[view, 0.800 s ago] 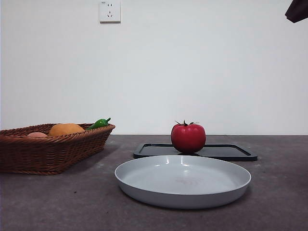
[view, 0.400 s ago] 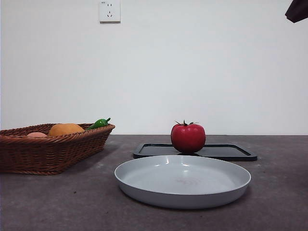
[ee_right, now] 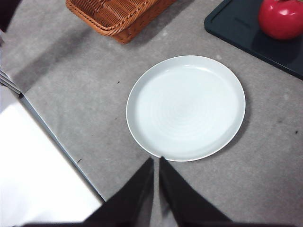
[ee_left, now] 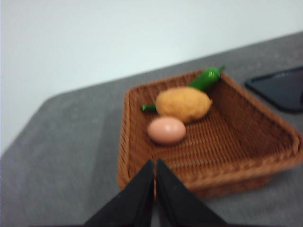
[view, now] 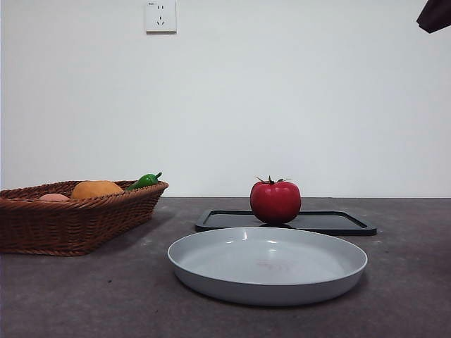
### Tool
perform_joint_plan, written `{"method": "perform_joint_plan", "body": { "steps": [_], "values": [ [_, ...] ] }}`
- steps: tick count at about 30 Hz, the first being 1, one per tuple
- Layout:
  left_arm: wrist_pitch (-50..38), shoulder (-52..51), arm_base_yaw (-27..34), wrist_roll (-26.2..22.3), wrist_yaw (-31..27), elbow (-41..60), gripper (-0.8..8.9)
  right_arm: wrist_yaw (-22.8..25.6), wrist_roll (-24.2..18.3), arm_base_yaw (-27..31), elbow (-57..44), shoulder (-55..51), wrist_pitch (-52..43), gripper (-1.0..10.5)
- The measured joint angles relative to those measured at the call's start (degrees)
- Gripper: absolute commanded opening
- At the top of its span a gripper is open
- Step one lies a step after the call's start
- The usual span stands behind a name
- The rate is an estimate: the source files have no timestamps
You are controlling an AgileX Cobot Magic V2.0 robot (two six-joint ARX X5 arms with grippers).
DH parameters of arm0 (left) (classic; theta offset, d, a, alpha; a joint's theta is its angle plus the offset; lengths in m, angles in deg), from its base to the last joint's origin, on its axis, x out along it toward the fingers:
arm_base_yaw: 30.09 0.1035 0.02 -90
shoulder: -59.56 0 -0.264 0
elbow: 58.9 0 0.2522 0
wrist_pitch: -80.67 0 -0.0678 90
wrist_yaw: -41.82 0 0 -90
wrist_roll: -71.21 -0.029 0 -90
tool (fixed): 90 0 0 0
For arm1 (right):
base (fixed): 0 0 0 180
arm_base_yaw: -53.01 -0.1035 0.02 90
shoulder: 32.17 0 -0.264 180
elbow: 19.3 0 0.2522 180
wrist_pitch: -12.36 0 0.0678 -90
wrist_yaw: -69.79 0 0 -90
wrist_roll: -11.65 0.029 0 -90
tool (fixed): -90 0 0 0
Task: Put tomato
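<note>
Tomato [view: 275, 202] sitting upright on black tray [view: 338, 223], far side of grey plate [view: 268, 264]. We are holding right gripper [ee_right: 156, 163] high above plate's near rim, jaws closed, empty, well apart from tomato. Left gripper [ee_left: 155, 165] hanging closed, empty, just short of wicker basket [ee_left: 265, 137] at left of tabletop [view: 409, 296].

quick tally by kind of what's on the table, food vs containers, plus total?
Food: 4 (tomato, green pepper, orange fruit, egg)
Containers: 3 (wicker basket, grey plate, black tray)
Total: 7
The tomato sits on the tray; the other three foods lie in the basket.
</note>
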Motion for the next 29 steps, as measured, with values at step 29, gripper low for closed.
{"method": "perform_joint_plan", "body": {
  "steps": [29],
  "values": [
    [4.2, 0.0, 0.0, 4.8, -1.6, 0.0, 0.07, 0.0, 0.0, 0.0, 0.0, 0.0, 0.0, 0.1]
  ]
}}
